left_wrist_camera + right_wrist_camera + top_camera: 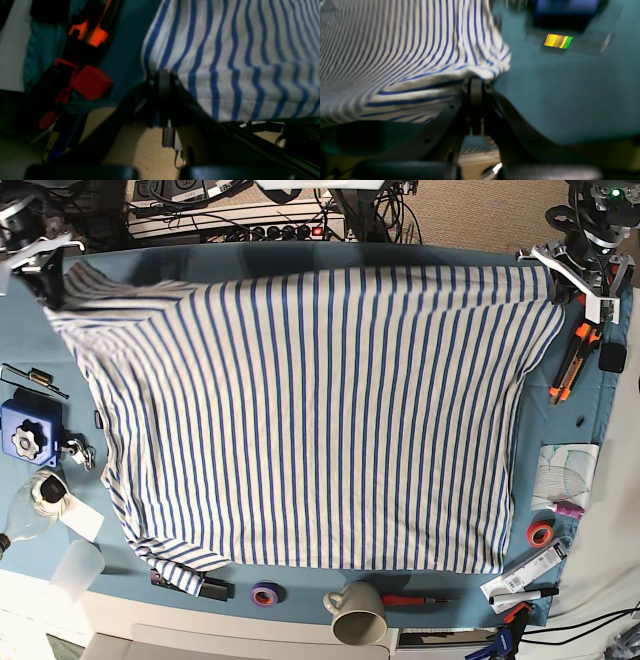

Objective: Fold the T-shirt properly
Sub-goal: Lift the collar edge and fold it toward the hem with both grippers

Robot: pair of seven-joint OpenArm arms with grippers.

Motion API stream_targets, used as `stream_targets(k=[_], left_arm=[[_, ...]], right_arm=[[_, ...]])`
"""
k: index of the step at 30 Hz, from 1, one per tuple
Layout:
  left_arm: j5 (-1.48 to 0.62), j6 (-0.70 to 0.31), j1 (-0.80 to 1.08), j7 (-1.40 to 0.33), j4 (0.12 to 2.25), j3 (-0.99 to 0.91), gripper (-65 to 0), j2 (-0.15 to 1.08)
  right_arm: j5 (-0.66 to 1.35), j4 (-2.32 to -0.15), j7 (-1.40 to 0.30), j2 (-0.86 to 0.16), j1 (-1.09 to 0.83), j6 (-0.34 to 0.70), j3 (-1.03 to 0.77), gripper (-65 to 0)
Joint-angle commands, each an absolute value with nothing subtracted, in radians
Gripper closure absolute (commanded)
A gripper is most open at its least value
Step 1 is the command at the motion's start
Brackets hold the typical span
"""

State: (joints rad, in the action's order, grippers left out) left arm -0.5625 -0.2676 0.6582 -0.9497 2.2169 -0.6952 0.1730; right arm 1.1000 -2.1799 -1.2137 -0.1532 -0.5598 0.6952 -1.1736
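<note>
Striped T-shirt (310, 420) spreads fully only in base view; wrist views show pinched corners.

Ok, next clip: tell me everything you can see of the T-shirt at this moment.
The T-shirt is soft white fabric with thin blue stripes, spread wide and mostly flat over the teal table cloth. Its two far corners are pinched: the left gripper is shut on one, the right gripper on the other, so the far edge is pulled taut between them. A sleeve bunches at the near corner on the right arm's side. Ripples run near the held corners. No label or neck lining is discernible.
</note>
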Motion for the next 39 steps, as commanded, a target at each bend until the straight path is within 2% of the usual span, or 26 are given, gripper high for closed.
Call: stream_targets(k=[1, 7, 15, 32, 39], left_arm=[[-0.562, -0.268, 0.665, -0.929, 2.234, -0.704, 0.0, 0.188], [-0.562, -0.286, 0.662, -0.889, 2.234, -0.704, 0.0, 0.259], [-0.572, -0.290, 0.631, -0.848, 2.234, -0.703, 0.0, 0.303], [-0.648, -0.350, 0.515, -0.814, 2.182, -0.687, 0.0, 0.336], [-0.628, -0.350, 0.459, -0.806, 2.118, -0.633, 0.0, 0.336]], right_arm=[[1.105, -2.207, -1.195, -0.183, -0.565, 0.679, -1.186, 0.0], [1.011, -2.225, -1.173, -0.216, -0.562, 0.610, -1.186, 0.0], [0.974, -2.224, -1.168, -0.216, -0.551, 0.598, -1.171, 0.0], [0.647, -2.223, -1.045, -0.216, -0.431, 0.507, -0.896, 0.0], [0.582, -2.223, -1.016, -0.216, -0.387, 0.496, -0.870, 0.0]])
